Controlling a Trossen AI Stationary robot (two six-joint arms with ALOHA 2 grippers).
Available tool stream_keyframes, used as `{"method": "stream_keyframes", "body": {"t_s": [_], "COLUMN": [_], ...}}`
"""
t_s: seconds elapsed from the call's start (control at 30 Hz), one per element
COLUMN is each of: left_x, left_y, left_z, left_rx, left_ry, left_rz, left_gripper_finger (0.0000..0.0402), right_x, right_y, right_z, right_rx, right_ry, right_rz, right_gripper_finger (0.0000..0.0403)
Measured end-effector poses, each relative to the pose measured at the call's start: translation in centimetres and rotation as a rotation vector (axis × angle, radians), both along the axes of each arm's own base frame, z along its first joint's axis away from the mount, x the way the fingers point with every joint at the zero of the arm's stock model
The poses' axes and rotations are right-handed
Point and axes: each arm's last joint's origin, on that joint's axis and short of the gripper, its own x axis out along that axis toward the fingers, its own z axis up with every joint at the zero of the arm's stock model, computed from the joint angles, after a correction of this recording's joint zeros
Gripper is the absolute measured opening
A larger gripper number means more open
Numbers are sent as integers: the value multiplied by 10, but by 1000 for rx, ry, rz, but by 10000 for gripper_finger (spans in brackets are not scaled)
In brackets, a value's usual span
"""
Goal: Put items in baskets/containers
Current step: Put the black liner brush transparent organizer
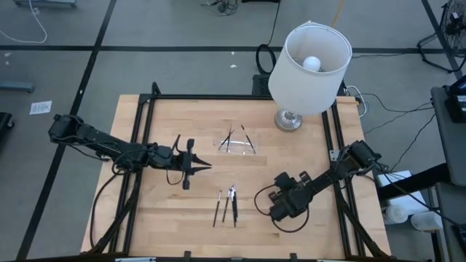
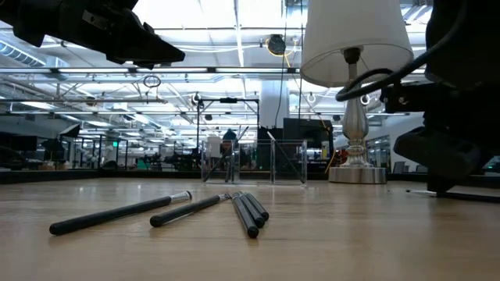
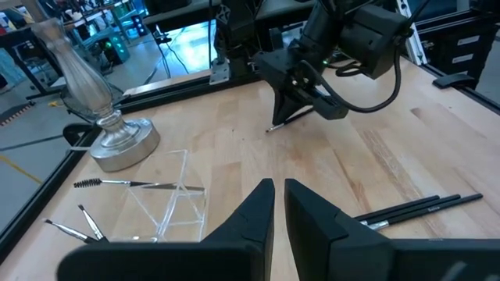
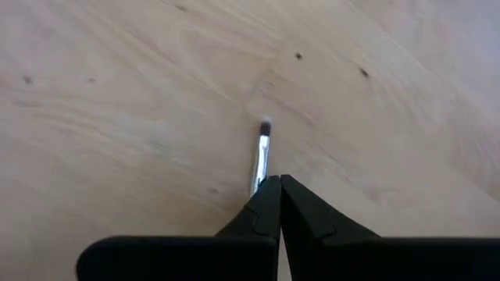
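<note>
Desk (image 1: 182,225) of pale wood fills the overhead frame's centre. The clear tray (image 1: 238,143), centre frame, already holds a few brushes. Several more brushes (image 1: 227,206) lie lower centre. The right tool (image 1: 274,211), lower right, is pinched shut, empty, by a small brush (image 4: 261,156) on the table. The left tool (image 1: 195,164), centre left, hovers nearly closed, empty.

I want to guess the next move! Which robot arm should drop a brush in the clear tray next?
The right one, probably. The right gripper is already down by a small brush, so it only needs gripping and carrying to the clear tray. The left gripper is nearer the tray but isn't down by a brush.
</note>
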Motion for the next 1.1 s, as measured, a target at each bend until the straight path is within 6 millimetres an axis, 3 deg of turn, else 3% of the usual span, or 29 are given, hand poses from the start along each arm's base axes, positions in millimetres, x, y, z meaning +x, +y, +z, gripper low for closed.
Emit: {"method": "stream_keyframes", "body": {"t_s": [0.6, 0.9, 1.1], "left_x": [0, 0, 0], "left_y": [0, 0, 0], "left_z": [0, -1, -2], "left_rx": [-3, -3, -12], "left_ry": [2, 5, 17], "left_rz": [1, 1, 5], "left_gripper_finger": [42, 42, 42], "right_x": [5, 31, 36], "right_y": [3, 19, 25], "right_z": [4, 49, 65], "right_rx": [8, -7, 69], "right_ry": [-15, -82, 105], "right_rz": [80, 191, 440], "right_gripper_finger": [0, 0, 0]}}
